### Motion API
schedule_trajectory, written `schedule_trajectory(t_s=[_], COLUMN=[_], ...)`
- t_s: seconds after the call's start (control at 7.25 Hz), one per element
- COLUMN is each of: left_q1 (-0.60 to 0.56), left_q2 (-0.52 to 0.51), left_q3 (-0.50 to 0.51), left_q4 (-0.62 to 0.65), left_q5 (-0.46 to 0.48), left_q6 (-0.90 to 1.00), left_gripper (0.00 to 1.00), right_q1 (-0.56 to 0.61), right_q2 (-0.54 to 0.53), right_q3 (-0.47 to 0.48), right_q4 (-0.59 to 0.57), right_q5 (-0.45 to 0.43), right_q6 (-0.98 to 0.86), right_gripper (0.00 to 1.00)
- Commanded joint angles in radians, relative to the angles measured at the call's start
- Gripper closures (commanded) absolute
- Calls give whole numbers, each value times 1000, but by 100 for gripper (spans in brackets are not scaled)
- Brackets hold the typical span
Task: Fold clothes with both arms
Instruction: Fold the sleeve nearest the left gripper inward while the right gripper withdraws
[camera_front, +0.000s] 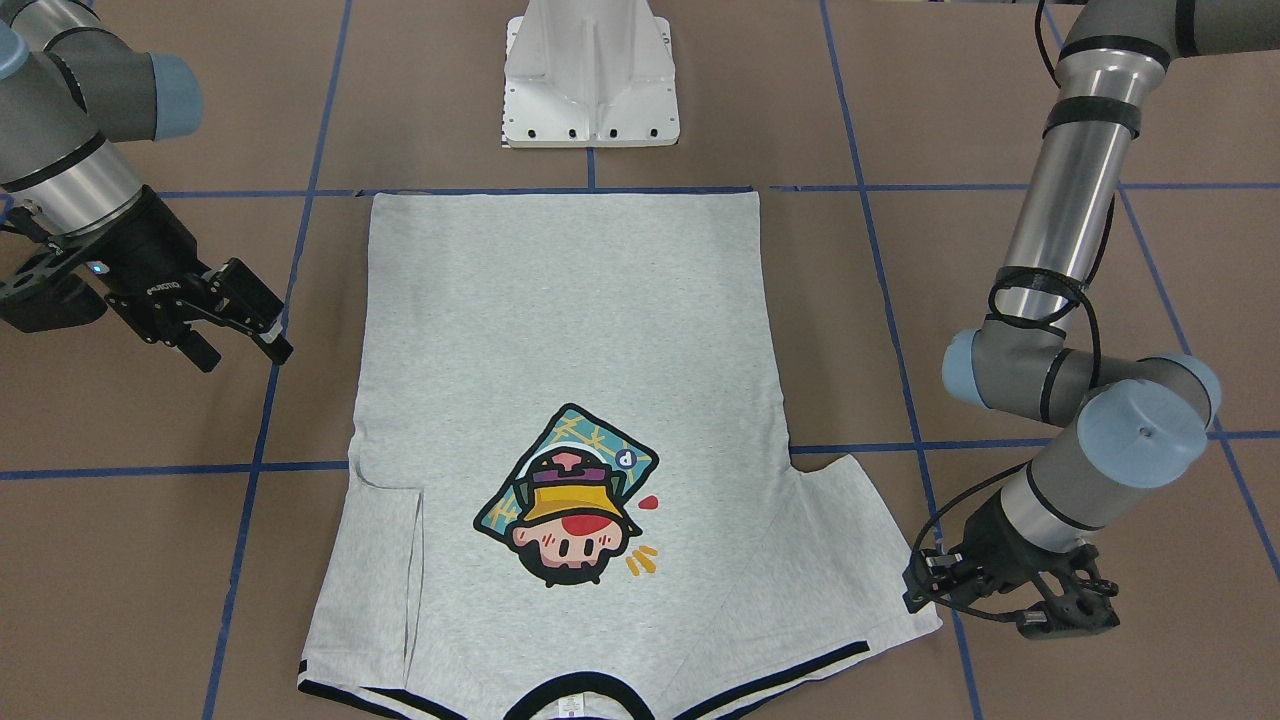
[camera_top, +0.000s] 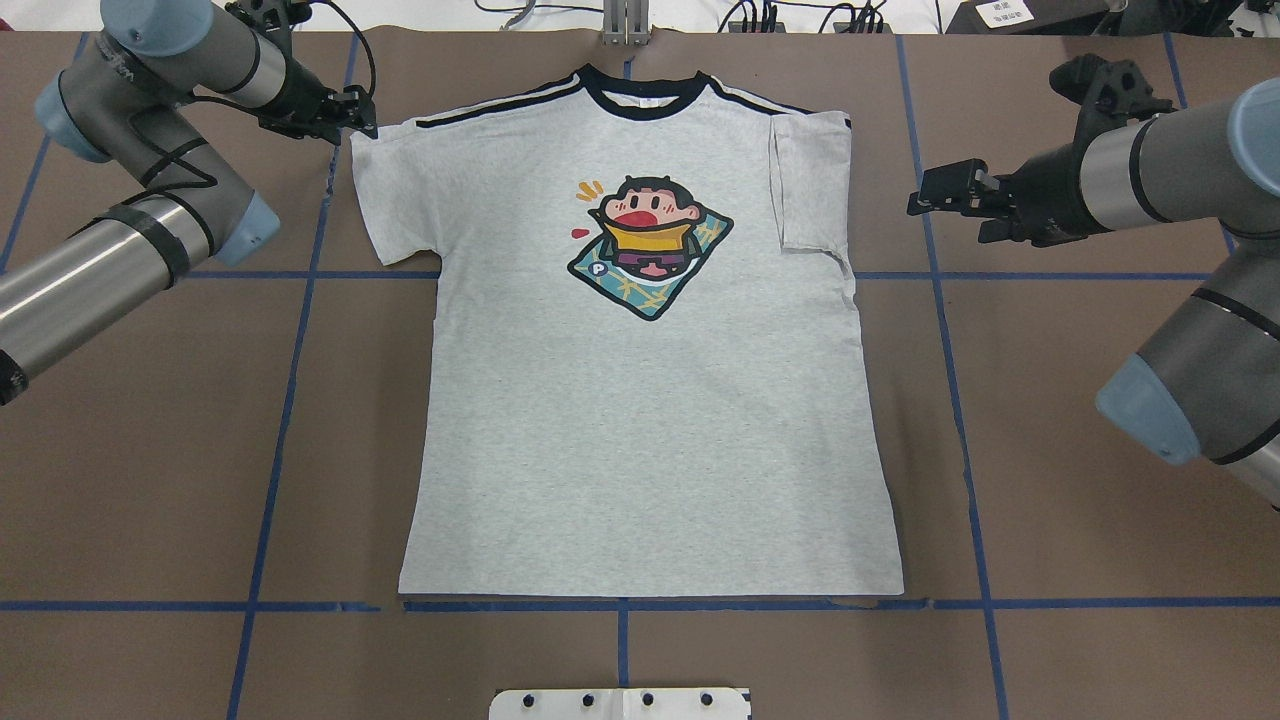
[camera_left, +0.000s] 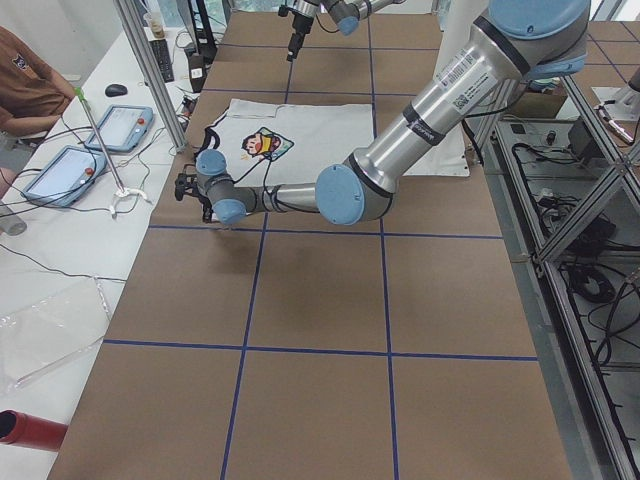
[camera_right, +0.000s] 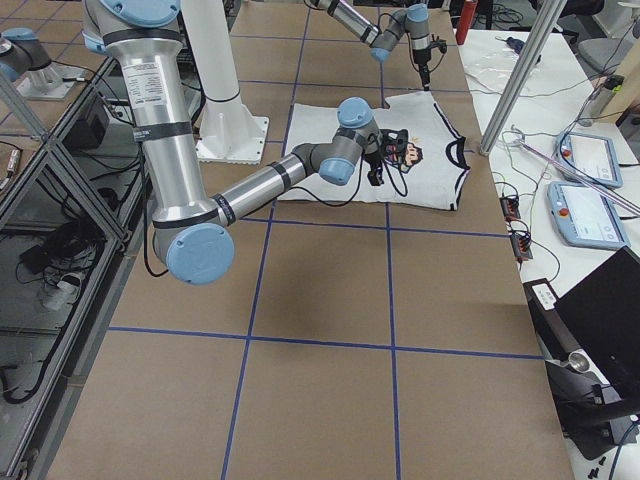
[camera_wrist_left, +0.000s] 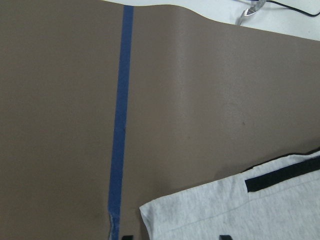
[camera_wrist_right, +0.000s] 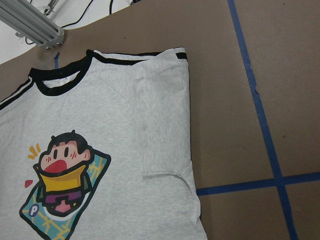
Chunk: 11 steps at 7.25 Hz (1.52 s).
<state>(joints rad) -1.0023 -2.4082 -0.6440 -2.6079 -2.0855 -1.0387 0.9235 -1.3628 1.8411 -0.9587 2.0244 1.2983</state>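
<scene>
The grey T-shirt (camera_top: 640, 400) lies flat on the brown table with its cartoon print (camera_top: 648, 240) facing up and its collar at the far edge. The sleeve on my right side (camera_top: 810, 180) is folded in over the body. The other sleeve (camera_top: 385, 190) is spread out. My left gripper (camera_top: 350, 112) is open and low at that sleeve's shoulder corner. In the left wrist view its fingertips (camera_wrist_left: 125, 236) stand on either side of the cloth corner (camera_wrist_left: 240, 210). My right gripper (camera_top: 945, 200) is open and empty, above bare table beside the folded sleeve.
The white pedestal (camera_front: 590, 80) stands at the shirt's hem side. Blue tape lines (camera_top: 290, 400) cross the brown table. Cables and a metal post (camera_top: 625, 20) sit at the far edge. Tablets (camera_left: 120, 125) lie on a side table beyond.
</scene>
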Motion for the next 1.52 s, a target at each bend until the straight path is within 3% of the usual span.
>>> schedule_trajectory(t_s=[0.0, 0.28, 0.41, 0.55, 0.83, 1.1, 1.24, 1.38], left_q1=[17, 21, 21, 21, 18, 57, 103, 149], left_q2=[-15, -15, -15, -14, -19, -23, -49, -84], left_q3=[30, 47, 47, 47, 17, -160, -181, -174], left_q4=[-12, -27, -29, -34, -35, 11, 37, 37], left_q5=[40, 45, 47, 47, 45, 45, 76, 179], left_q6=[-3, -3, -3, -3, -20, -189, -248, -257], left_gripper=[56, 62, 77, 100, 100, 100, 100, 100], right_q1=[0, 1, 1, 1, 3, 5, 6, 5], right_q2=[-1, -2, -4, -5, -5, -5, -7, -15], right_q3=[-2, 1, 0, 1, 0, 3, 0, -2], right_q4=[0, 0, 0, 0, -2, 0, -2, -2], right_q5=[-12, -15, -16, -22, -23, -26, -26, -33], right_q6=[-1, -1, -1, -1, -1, -1, -1, -1], right_gripper=[0, 0, 0, 0, 0, 0, 0, 0])
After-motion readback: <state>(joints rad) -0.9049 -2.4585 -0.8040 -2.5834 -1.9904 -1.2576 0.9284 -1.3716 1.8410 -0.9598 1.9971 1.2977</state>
